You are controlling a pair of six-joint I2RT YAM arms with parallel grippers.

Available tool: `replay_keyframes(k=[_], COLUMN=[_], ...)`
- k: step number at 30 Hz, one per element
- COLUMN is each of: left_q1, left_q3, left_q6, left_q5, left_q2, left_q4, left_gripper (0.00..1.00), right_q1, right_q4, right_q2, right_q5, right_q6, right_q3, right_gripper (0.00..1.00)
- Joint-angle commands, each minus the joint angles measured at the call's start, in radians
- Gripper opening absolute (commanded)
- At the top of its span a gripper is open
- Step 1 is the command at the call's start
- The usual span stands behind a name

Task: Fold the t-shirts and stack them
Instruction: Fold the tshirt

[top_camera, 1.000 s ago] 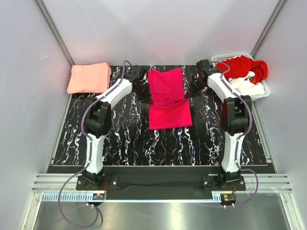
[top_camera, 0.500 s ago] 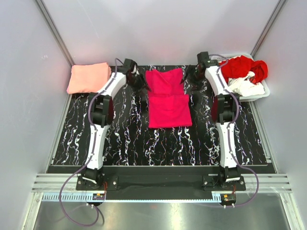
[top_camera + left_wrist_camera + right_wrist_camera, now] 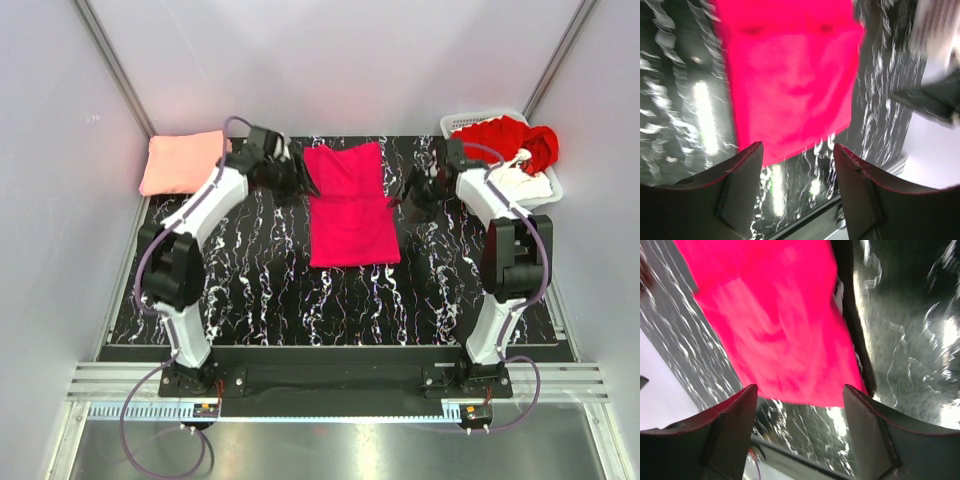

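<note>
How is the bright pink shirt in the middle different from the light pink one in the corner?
Colour: the magenta t-shirt is vivid pink, while the salmon t-shirt is pale.
Place: the magenta t-shirt lies in the middle of the table; the salmon t-shirt sits at its far left corner.
Shape: the magenta t-shirt is a longer strip; the salmon t-shirt is a compact, squarish bundle.
Both are folded and lie flat on the table.

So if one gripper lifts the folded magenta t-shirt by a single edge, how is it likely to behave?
Probably floppy: the magenta t-shirt lies flat in soft layers with a crease across it, so it would likely droop and unfold. Likely light, being thin cloth. Pushed instead, it would probably bunch up rather than slide whole across the marbled table.
</note>
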Motion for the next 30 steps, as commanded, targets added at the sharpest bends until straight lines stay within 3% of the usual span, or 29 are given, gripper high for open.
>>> replay_keyframes(k=[1,5,11,18,30], left_q1=[-0.078,-0.123,-0.174,-0.186,-0.227], left_q3=[-0.182,-0.394,-0.467,-0.583,-0.818], left_q6=[0.014,-0.043,-0.067,-0.058,-0.017], left_q5=[-0.039,-0.016,0.022,-0.024,-0.143], left_q2=[-0.073,-0.133,-0.082,-0.005,-0.111], left_q4=[0.144,0.317,0.437,0.448,0.415], left_gripper=[0.61,0.55,0.52,0.46,0.42], right_q1=[0.007,0.007,0.007,0.008,0.096], right_q4=[0.124,0.139,0.202,0.183,0.191], right_q2=[-0.020,-0.025,0.027,0.012,-0.148], right_q5=[-0.121,-0.091,-0.124,-0.075,-0.017], right_q6=[-0.049,-0.074,-0.076,-0.071,-0.036], right_q3=[-0.151,-0.242,-0.305,-0.379,-0.578], right_gripper=[0.73,0.51,0.36,0.32,0.32])
